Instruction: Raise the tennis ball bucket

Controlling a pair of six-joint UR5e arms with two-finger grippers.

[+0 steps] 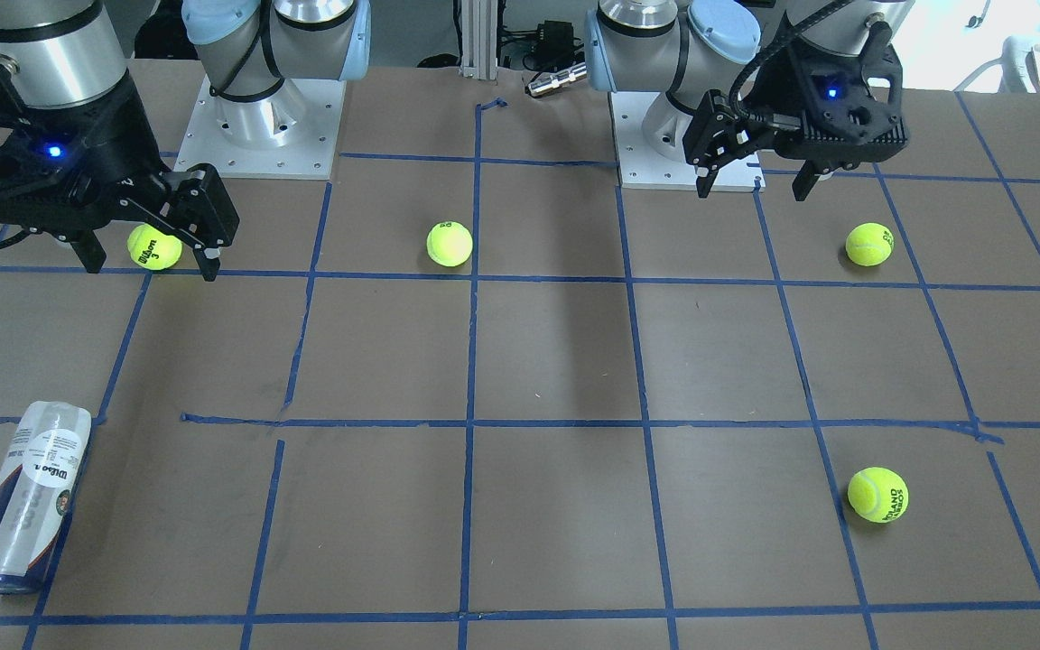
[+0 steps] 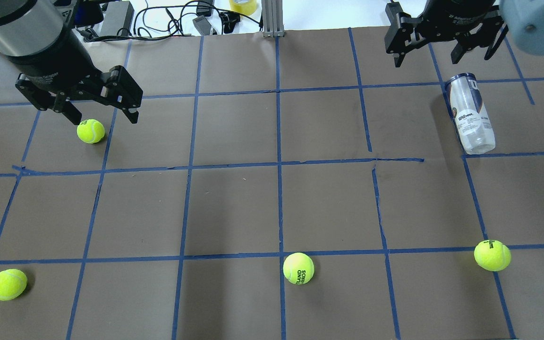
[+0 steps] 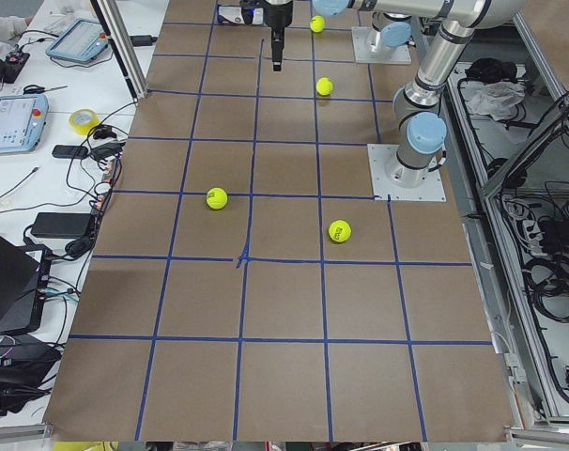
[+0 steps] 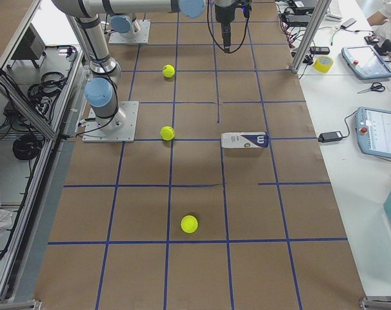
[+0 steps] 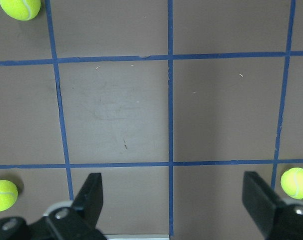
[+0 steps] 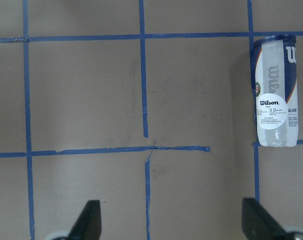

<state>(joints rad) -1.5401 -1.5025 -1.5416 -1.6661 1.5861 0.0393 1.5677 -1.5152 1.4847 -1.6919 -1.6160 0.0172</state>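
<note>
The tennis ball bucket (image 2: 471, 113) is a clear can with a white and navy label and lies on its side on the brown table at the far right. It also shows in the front view (image 1: 23, 496) and the right wrist view (image 6: 274, 92). My right gripper (image 2: 435, 45) is open and empty, high above the table, with the bucket ahead and to its right in the wrist view. My left gripper (image 2: 97, 106) is open and empty, hanging over bare table, with a tennis ball (image 2: 90, 131) off to its side on the far left.
More tennis balls lie on the table: one near left (image 2: 7, 284), one near centre (image 2: 298, 268), one near right (image 2: 492, 255). Cables and devices (image 2: 182, 19) and an aluminium post (image 2: 272, 19) sit at the far edge. Blue tape lines grid the table.
</note>
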